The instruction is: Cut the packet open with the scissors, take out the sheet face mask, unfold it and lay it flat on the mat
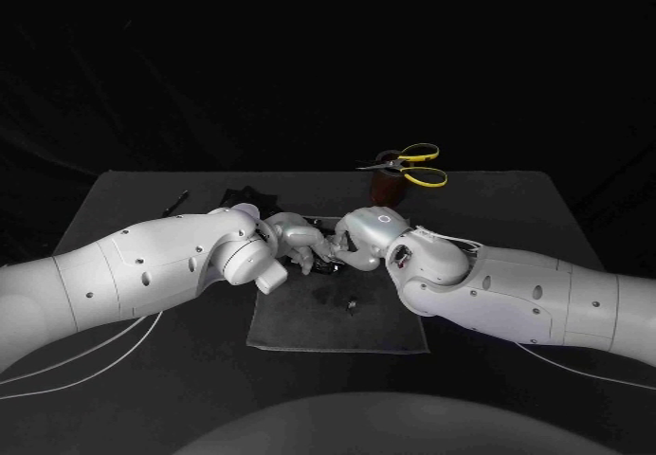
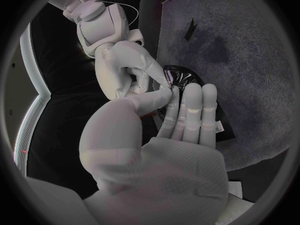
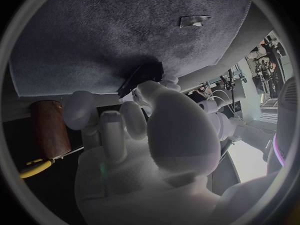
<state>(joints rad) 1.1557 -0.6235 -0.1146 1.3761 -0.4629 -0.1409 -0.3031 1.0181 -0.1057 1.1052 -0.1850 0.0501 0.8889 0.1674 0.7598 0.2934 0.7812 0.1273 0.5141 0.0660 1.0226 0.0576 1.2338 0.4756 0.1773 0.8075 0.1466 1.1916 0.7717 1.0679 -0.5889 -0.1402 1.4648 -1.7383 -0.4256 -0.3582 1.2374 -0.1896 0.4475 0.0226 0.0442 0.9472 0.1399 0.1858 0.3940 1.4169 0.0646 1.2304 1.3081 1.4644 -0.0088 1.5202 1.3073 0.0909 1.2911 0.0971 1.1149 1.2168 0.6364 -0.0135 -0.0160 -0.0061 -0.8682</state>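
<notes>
L robot hand [image 1: 299, 237] & R robot hand [image 1: 345, 248] both pinch dark packet [image 2: 179, 78] over mat [image 1: 342, 327]; scissors [image 1: 413, 163] lying across top of brown holder [image 1: 389, 191] on counter [image 1: 506, 209].

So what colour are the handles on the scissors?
Yellow. The scissors show best in the head view.

left arm [image 1: 123, 270] and right arm [image 1: 547, 299]: glossy white rounded shells dotted with small dark screw holes, silver left hand [image 1: 294, 239] and right hand [image 1: 358, 239] mid-frame, thin white cables [image 1: 82, 355] trailing lower left and right.
</notes>
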